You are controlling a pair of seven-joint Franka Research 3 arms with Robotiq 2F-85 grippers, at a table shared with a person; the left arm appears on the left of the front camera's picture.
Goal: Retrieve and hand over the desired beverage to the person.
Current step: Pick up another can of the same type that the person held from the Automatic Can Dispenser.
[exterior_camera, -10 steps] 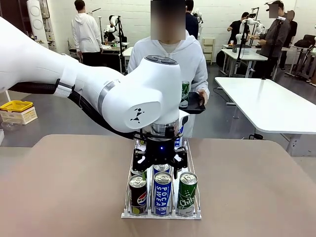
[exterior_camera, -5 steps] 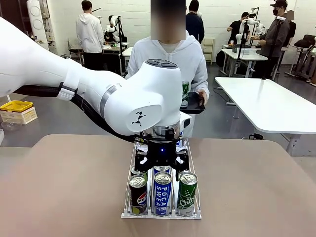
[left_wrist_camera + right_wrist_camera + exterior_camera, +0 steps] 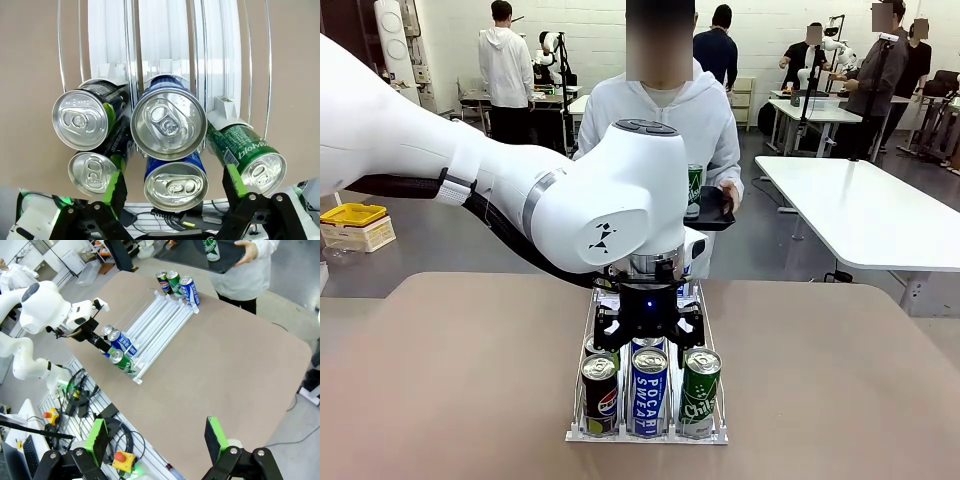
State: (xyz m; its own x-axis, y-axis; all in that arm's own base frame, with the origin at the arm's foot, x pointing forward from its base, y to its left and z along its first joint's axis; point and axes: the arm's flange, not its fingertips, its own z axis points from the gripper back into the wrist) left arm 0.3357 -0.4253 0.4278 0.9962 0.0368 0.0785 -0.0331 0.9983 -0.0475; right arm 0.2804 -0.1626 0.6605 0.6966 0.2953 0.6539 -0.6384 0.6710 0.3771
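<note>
Your left gripper (image 3: 645, 335) hangs open over the can rack's (image 3: 645, 437) middle lane, fingers (image 3: 114, 184) flanking the front blue can (image 3: 649, 395) from above, apparently aligned to lift it.

Glossy white, rounded left arm (image 3: 610, 200) with a small black logo (image 3: 599, 236) and a black cable (image 3: 390, 185). Black left gripper (image 3: 645, 343); blue light (image 3: 647, 298) above its fingers, green pads (image 3: 114, 182) on them.

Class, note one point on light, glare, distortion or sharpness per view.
Front view: even light, labels on the cans read sharply. Left wrist view: the rack wires bow outward, the blue can lid glares. Right wrist view: the table is evenly lit, in focus.
</note>
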